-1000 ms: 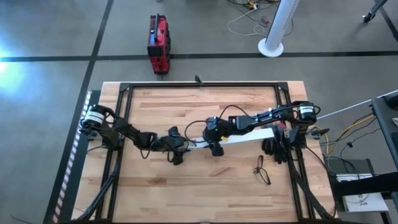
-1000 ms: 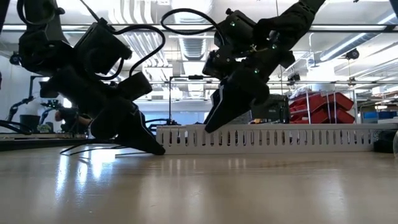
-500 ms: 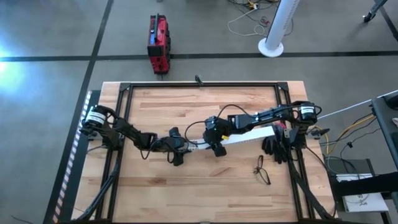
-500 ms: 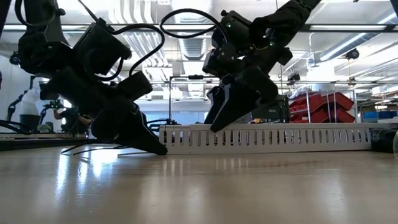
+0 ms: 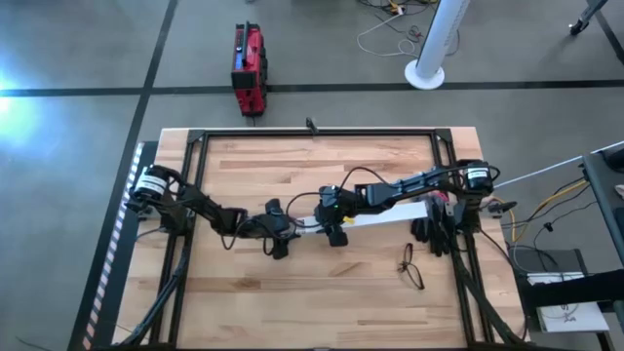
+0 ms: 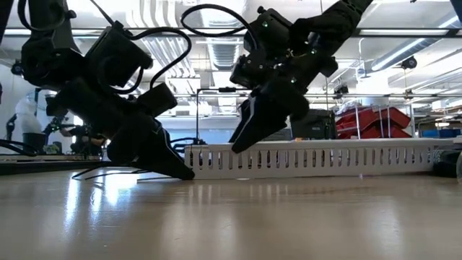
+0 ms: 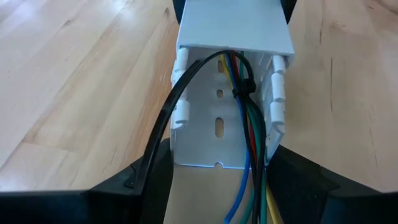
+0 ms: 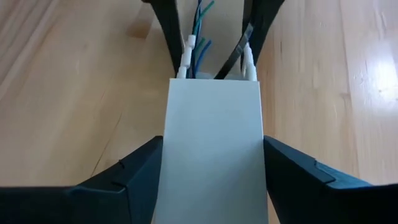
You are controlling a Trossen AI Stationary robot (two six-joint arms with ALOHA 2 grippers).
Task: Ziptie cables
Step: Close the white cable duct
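A white slotted cable duct (image 5: 375, 214) lies along the table's middle, its bottom on the wood. Coloured cables (image 7: 252, 146) run inside it, and a black ziptie (image 7: 184, 90) loops around them at the uncovered left end. Its tail reaches back to one finger of my left gripper. My left gripper (image 7: 221, 171) (image 5: 292, 229) is shut on that end of the duct. My right gripper (image 8: 213, 149) (image 6: 235, 146) stands open over the duct's smooth white cover (image 8: 212, 124), one finger on each side, a little right of the left gripper. My left gripper holds the duct's open left end (image 7: 219, 163) between its two fingers, one on each outer side wall. The fingers (image 6: 177, 170) slant down from the table's left and lie along the duct. The duct stays flat on the table. Whether my right gripper touches the cover, I cannot tell.
A black bundle (image 5: 431, 232) lies at the duct's right end by the table's right frame. A thin dark looped thing (image 5: 411, 265) lies nearer the front right. A black frame (image 5: 312, 133) runs round the table. Bare wood shows at the front and far left.
My right gripper has tipped and shifted a little along the duct toward the table's left edge, closer to the left gripper. The duct has stayed on the table.
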